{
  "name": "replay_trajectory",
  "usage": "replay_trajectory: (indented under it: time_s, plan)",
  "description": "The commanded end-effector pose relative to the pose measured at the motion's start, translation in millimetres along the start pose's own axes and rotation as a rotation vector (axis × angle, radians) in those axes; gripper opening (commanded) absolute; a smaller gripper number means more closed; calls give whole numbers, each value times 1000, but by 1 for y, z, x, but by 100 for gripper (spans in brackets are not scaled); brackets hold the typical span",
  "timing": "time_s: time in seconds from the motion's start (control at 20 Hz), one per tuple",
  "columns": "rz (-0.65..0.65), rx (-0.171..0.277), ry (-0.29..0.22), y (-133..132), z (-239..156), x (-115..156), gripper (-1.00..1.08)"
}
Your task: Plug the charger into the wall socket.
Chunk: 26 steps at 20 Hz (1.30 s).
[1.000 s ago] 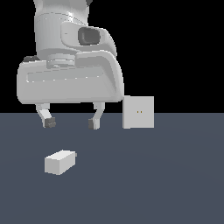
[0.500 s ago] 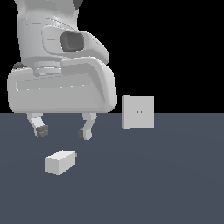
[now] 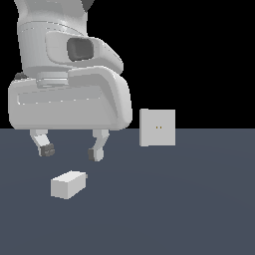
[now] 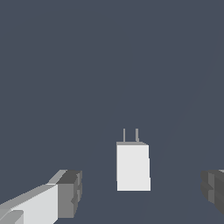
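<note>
The gripper hangs above the dark floor with its fingers spread wide and nothing between them, and the charger lies flat just below, a touch toward the exterior view's left. From the wrist view the charger sits in the gap between the two dark pads, closer to one than the other, touching neither. It's a small off-white block, square-edged and smooth-faced, with two thin grey prongs sticking out of one end. It looks rigid and light, probably slick on those plain faces, so a firm squeeze across the two long flat sides, mid-body and well clear of the prongs, seems the safest hold. Those prongs look like the delicate part. Over on the exterior view's right stands the wall socket, a flat upright square plate, same pale matte finish, two tiny yellowish holes at its centre, well apart from the charger
</note>
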State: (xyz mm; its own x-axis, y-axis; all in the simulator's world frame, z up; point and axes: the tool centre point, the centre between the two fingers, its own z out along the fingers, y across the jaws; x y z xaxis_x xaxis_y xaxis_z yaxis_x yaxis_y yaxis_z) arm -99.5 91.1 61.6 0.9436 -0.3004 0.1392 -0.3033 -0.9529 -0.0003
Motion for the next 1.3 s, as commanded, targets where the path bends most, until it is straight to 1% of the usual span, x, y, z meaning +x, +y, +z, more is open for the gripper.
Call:
replay_trajectory:
  time_s: [0.0, 0.55, 0.85, 0.9, 1.25]
  plan:
    - [0, 0, 0, 0, 2, 0, 100]
    - [0, 0, -1, 1, 41, -6, 100]
    - [0, 0, -1, 0, 49, -7, 100]
    - [0, 0, -1, 0, 49, -7, -100]
    - [0, 0, -1, 0, 49, -7, -100]
